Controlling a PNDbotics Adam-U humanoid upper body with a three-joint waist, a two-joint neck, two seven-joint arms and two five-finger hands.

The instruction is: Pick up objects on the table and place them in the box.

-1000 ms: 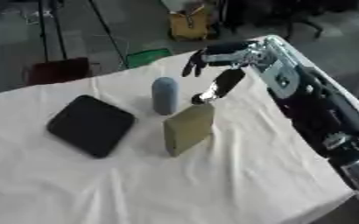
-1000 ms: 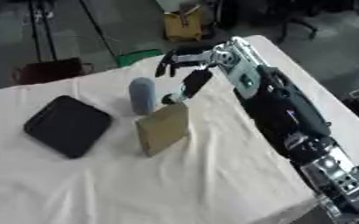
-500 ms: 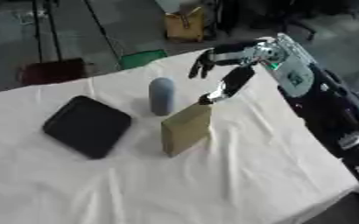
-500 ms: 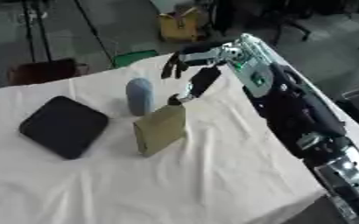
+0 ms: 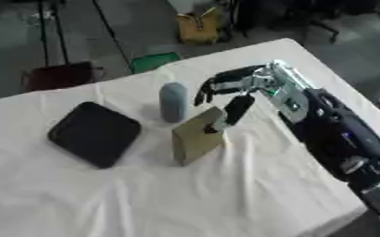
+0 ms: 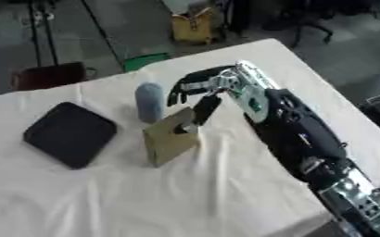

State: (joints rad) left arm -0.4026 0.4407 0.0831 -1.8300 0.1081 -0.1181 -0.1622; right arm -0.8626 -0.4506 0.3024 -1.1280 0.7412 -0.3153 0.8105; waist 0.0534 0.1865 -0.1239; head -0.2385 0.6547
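Note:
A tan upright block (image 5: pixel 195 139) stands mid-table on the white cloth (image 5: pixel 185 194). Just behind it to the left is a grey-blue cylinder (image 5: pixel 174 102), upright. Further left lies a flat black square thing (image 5: pixel 94 133). My right hand (image 5: pixel 246 83) reaches in from the right and hovers over the block's upper right corner. Its fingers (image 5: pixel 207 90) curve down behind the block, beside the cylinder, and its thumb (image 5: pixel 232 111) is in front of the block's near broad face. The fingers have not closed on the block. My left hand shows in no view.
Past the table's far edge, on the floor, are a dark red box (image 5: pixel 60 76), a green thing (image 5: pixel 153 61) and a yellow object (image 5: pixel 199 28). The table's right edge runs close along my right arm (image 6: pixel 299 134).
The whole picture has barely shifted. My right hand has come down a little, and its thumb now is lower, in front of the tan block's near face.

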